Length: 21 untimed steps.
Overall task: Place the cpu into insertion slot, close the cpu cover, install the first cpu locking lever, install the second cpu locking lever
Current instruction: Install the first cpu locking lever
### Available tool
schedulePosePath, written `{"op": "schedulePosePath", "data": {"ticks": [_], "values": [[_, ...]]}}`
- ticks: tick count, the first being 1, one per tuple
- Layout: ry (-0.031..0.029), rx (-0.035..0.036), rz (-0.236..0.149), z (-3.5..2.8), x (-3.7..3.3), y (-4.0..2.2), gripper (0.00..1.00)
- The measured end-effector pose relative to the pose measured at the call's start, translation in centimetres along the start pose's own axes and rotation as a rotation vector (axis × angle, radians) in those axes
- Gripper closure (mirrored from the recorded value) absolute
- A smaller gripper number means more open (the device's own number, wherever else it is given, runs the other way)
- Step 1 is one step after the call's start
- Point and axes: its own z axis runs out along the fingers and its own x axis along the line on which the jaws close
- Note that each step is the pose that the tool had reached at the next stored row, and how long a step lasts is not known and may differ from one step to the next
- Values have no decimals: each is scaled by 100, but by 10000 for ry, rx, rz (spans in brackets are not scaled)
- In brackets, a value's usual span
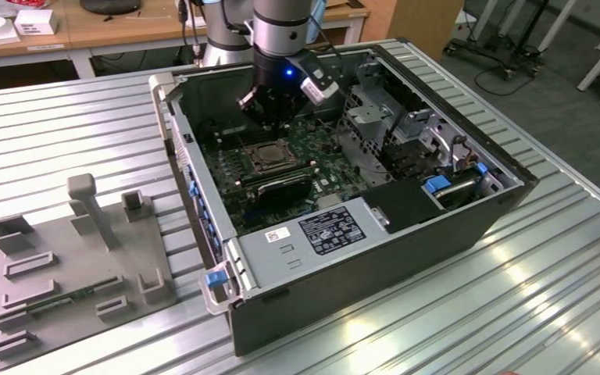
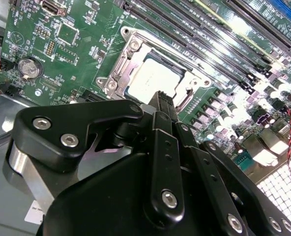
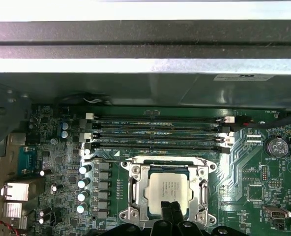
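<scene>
Ribbed grey metal makes up the table (image 1: 508, 305), and on it lies the open computer case (image 1: 498, 205), with the arm reaching down inside so that the gripper (image 1: 269, 123) hangs just above the insertion slot (image 1: 269, 155) on the green circuit board (image 1: 326, 144). In the second wrist view the gripper (image 2: 160, 98) has its black fingers drawn together with nothing between them, the tip poised at the edge of the cpu (image 2: 153, 78). The chip sits flat in its socket, and the cpu cover (image 2: 133, 51) appears to lie down around it. In the first wrist view the cpu (image 3: 167, 189) shows pale and square inside the cover (image 3: 203, 187), just beside the long memory slots (image 3: 155, 130), with the gripper (image 3: 171, 207) low over the chip's near edge. From this angle I cannot say whether either locking lever is latched. I judge the work to be at the cover and levers; doing it well means pressing on the metal frame, not the chip, and coming down straight and gently.
</scene>
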Motion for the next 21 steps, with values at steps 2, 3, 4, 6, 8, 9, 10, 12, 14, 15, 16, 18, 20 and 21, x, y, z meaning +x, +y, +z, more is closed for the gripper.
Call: {"op": "schedulePosePath", "data": {"ticks": [2,3,4,6,8,9,10,12,14,15,16,18,20,21], "values": [[-1,-1,-1,0,5,0,89],[-2,0,-1,0,7,0,89],[-2,0,-1,0,10,0,89],[-4,0,-2,0,16,0,89],[-5,0,-2,0,21,0,89],[-6,0,-2,0,22,0,89],[-6,0,-1,0,36,0,89],[-6,0,-1,0,41,1,89],[-6,0,-1,0,41,1,89],[-6,0,-2,0,41,1,89],[-6,0,-2,0,41,1,89],[-6,0,-1,0,43,1,89],[-7,-1,0,0,52,1,89],[-9,0,-1,0,58,1,89]]}}
